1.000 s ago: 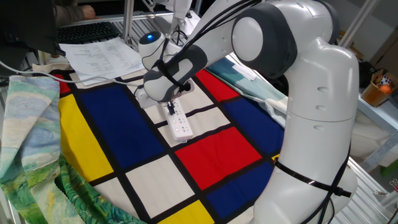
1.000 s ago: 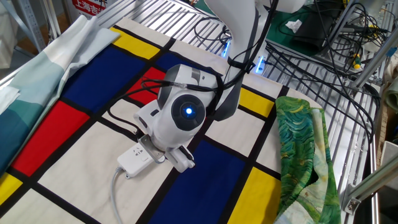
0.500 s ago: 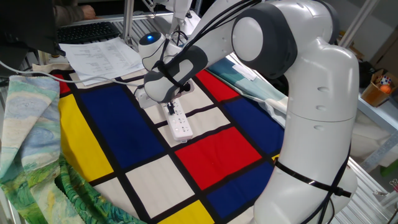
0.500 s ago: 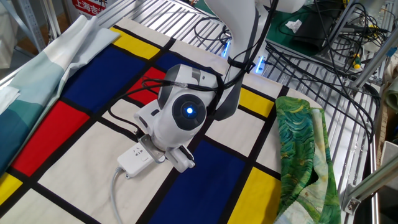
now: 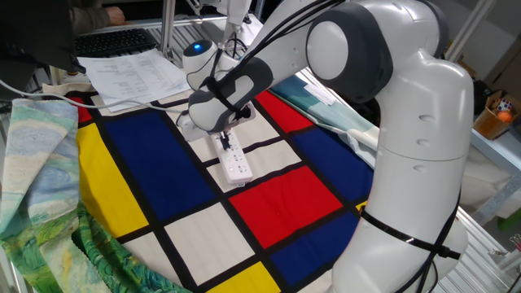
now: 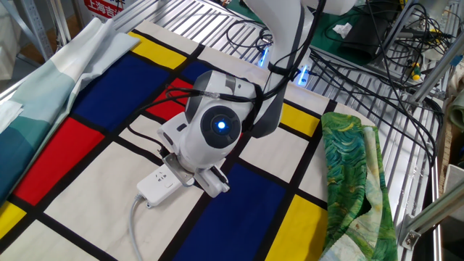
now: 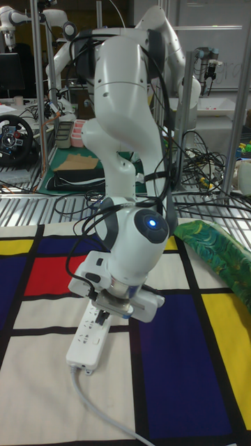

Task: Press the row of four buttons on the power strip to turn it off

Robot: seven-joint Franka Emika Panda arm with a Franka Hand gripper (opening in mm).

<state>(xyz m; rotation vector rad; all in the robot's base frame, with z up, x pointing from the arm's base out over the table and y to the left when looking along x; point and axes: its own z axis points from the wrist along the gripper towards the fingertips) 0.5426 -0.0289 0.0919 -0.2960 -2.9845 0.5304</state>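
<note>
The white power strip lies on a white square of the coloured checked cloth, also visible in the other fixed view and the tall view. Its thin white cord trails off the near end. My gripper points down onto the strip's top near its far half; its dark fingertips read as one narrow tip touching the strip, shut. In the tall view the gripper rests on the strip under the wrist. The four buttons are too small to pick out, and the hand covers part of the row.
Paper sheets and a keyboard lie beyond the cloth. Green patterned fabric is bunched at one side, with a teal cloth opposite. Black cables run over the wire shelving behind the arm.
The hand has shifted very slightly along the strip, its wrist a touch higher in the other fixed view. The power strip has not moved.
</note>
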